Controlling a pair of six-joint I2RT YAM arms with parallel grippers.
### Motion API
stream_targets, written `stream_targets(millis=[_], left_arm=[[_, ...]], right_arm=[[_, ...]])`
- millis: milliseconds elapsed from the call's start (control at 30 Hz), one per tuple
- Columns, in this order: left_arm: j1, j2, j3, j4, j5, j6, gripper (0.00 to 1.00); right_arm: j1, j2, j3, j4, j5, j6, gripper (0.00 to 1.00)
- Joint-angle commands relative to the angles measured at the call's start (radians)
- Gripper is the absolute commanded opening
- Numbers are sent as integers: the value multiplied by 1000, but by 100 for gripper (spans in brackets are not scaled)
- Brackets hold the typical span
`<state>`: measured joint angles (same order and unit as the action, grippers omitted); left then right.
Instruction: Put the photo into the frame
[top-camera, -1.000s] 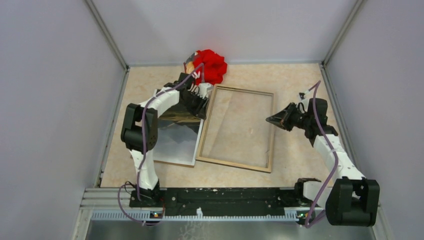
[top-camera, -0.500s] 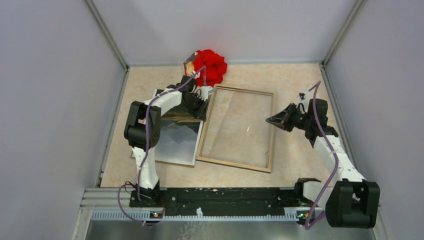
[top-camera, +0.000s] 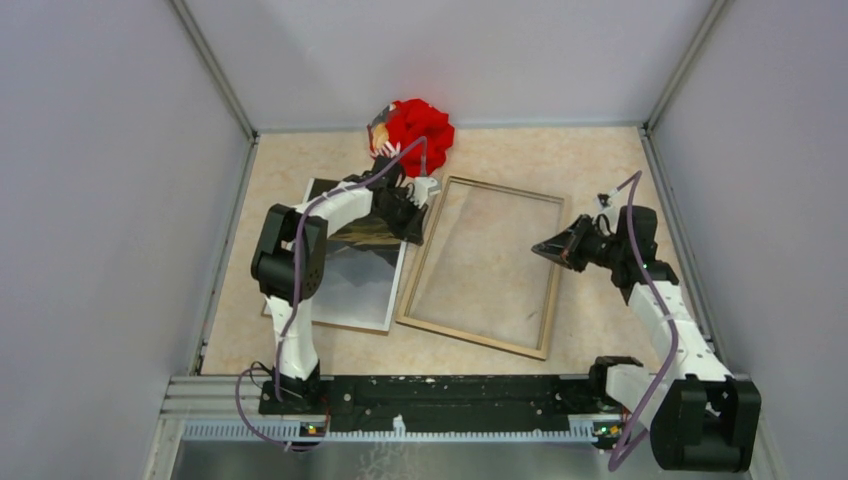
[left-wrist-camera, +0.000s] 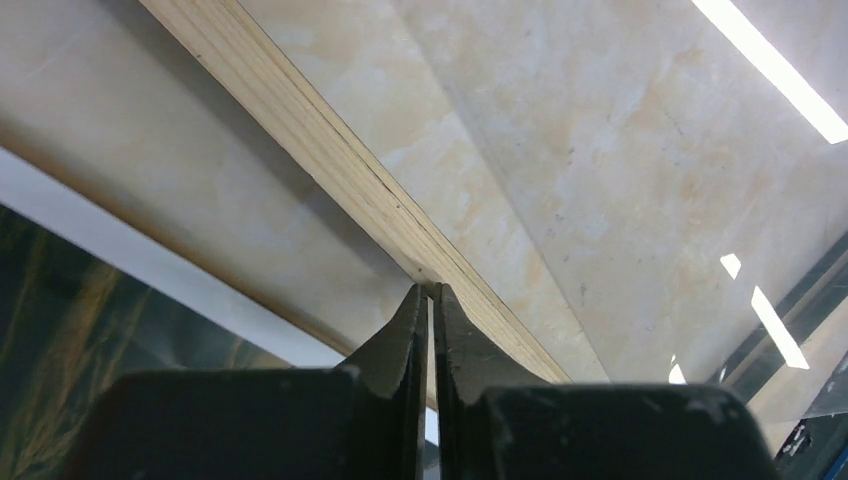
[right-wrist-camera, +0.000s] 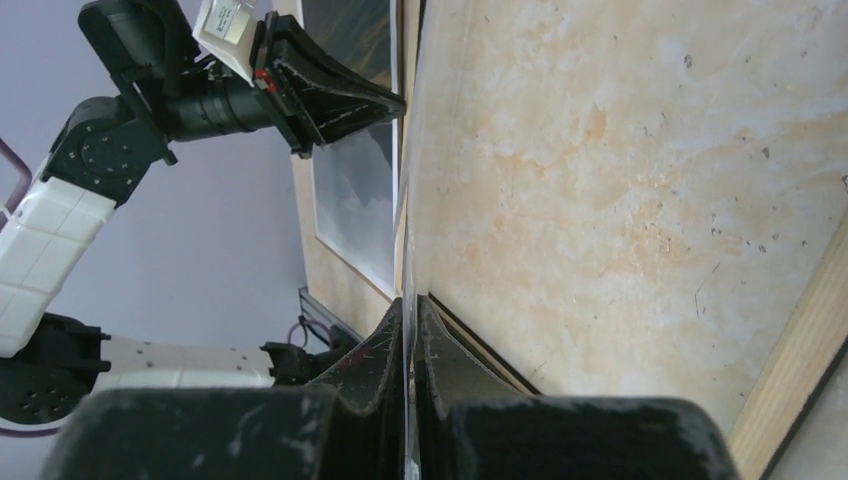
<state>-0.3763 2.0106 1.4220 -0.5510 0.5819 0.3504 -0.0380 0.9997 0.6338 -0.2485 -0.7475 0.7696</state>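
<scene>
The frame (top-camera: 477, 332) lies back-up in mid-table, light wood rails around a clear pane. The photo (top-camera: 352, 285) lies face-up just left of it, dark mountains with a white edge, partly under my left arm. My left gripper (top-camera: 420, 218) is shut, its tips touching the outside of the frame's left rail (left-wrist-camera: 330, 150), with the photo (left-wrist-camera: 60, 340) beside it. My right gripper (top-camera: 541, 247) is at the frame's right side, shut on the thin edge of the clear pane (right-wrist-camera: 405, 200), which runs edge-on toward the left gripper (right-wrist-camera: 395, 100).
A red cloth bundle (top-camera: 418, 132) sits at the back wall, just beyond the frame's far left corner. Grey walls close in the table on the left, back and right. The black rail (top-camera: 450, 390) holding the arm bases runs along the near edge.
The frame has slid a little to the right and turned slightly. My left gripper has moved right with it, against its left rail. My right gripper has shifted slightly toward the near side.
</scene>
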Motion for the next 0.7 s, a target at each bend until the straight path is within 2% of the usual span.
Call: stream_targets(millis=[0, 267, 467, 667], left_arm=[[-41, 8, -72, -31, -7, 17, 8], [-38, -75, -121, -27, 12, -30, 8], [-30, -91, -92, -44, 24, -38, 8], [-24, -73, -69, -33, 16, -53, 7]], right_arm=[[-9, -54, -31, 6, -42, -1, 0], [-10, -50, 20, 2, -53, 11, 0], [-9, -41, 115, -22, -72, -11, 0], [-8, -33, 129, 10, -104, 11, 0]])
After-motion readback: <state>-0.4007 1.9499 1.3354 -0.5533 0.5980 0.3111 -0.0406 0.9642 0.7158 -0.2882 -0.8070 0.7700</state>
